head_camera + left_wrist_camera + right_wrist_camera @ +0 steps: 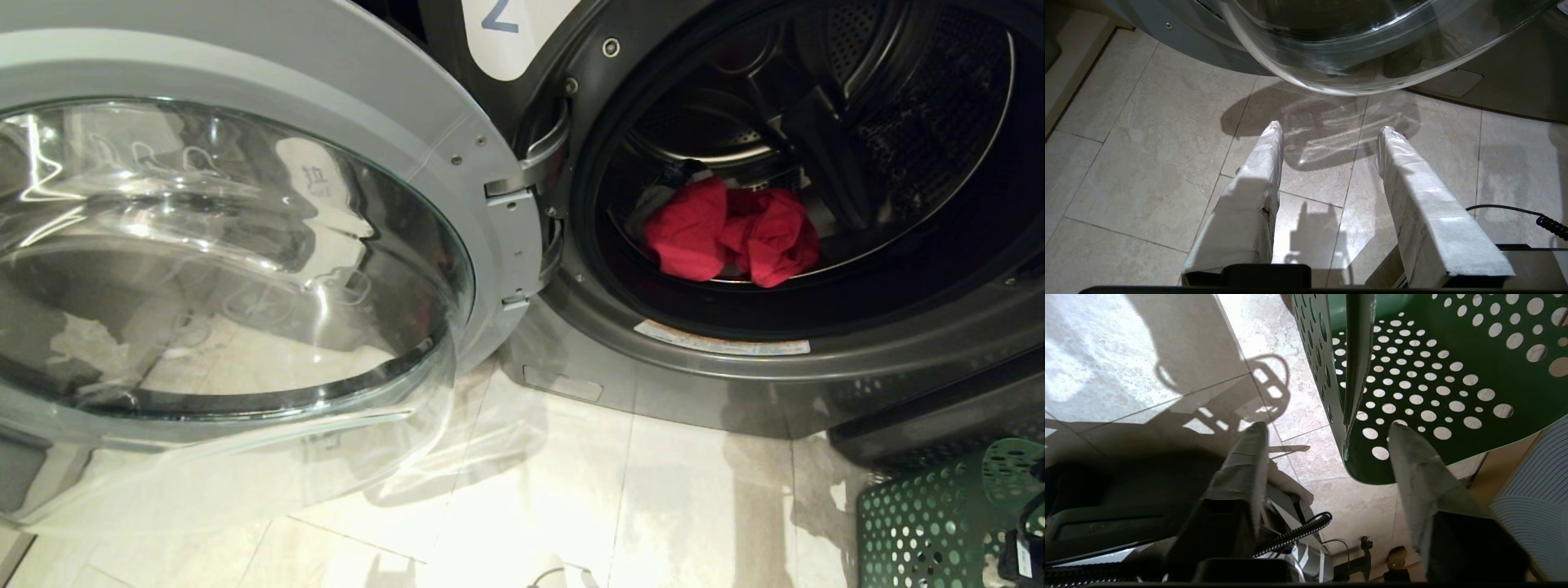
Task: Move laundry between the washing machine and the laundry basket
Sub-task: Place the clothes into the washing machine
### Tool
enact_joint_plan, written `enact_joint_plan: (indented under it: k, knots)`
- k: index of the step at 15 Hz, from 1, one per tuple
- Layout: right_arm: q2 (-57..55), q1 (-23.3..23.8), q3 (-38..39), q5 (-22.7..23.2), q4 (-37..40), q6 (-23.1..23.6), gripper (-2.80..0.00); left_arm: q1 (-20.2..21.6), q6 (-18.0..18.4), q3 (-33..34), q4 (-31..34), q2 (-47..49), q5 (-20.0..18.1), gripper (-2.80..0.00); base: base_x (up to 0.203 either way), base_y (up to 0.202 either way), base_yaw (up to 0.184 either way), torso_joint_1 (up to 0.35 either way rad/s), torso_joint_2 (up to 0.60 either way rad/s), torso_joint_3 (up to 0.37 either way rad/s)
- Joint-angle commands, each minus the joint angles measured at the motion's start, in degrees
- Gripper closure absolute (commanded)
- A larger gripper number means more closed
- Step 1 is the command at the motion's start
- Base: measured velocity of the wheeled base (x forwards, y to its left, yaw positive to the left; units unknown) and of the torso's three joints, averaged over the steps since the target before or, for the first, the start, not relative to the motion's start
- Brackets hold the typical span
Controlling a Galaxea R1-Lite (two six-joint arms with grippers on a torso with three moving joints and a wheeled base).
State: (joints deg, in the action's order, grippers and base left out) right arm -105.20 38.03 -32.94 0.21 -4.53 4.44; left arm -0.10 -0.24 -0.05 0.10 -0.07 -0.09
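The washing machine (620,367), labelled 2, stands with its round glass door (457,139) swung wide to the left. Red laundry (727,233) lies bunched in the drum, with a bit of pale grey cloth (643,209) behind it. The green laundry basket (922,523) sits on the floor at the lower right, below the machine. My right gripper (1327,430) hangs open and empty at the basket's wall (1433,375), one finger outside it and one over the holed inside. My left gripper (1331,134) hovers open and empty above the tiles under the door glass.
The open door (1355,49) bulges low over the floor tiles (653,498) and takes up the left half of the head view. A coiled black cable (1294,535) and parts of the robot's base lie beneath my right gripper. A ribbed pale object (1539,490) stands beside the basket.
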Motion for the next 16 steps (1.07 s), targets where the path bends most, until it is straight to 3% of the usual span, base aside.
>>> enact_joint_plan:
  k: [1, 11, 14, 16]
  knots:
    - [-0.71, 0.02, -0.20, 0.06, -0.04, 0.04, 0.00, 0.01, -0.02, 0.00, -0.01, 0.07, 0.01, 0.00, 0.000, 0.000, 0.000, 0.000, 0.00, 0.000]
    - [-0.92, 2.31, -0.05, 0.81, -0.04, 0.43, 0.00, 0.01, -0.02, 0.01, -0.01, 0.07, 0.01, 0.00, 0.000, 0.000, 0.000, 0.000, 0.00, 0.000]
    - [2.09, 0.36, 2.37, 6.37, 0.04, 0.81, 0.00, 0.01, -0.02, -0.03, -0.01, 0.07, 0.01, 0.00, 0.000, 0.000, 0.000, 0.000, 0.00, 0.000]
    - [4.04, -2.99, 4.39, 7.17, 0.04, 0.71, 0.00, 0.01, -0.02, 0.05, -0.01, 0.07, 0.01, 0.00, 0.000, 0.000, 0.000, 0.000, 0.00, 0.000]
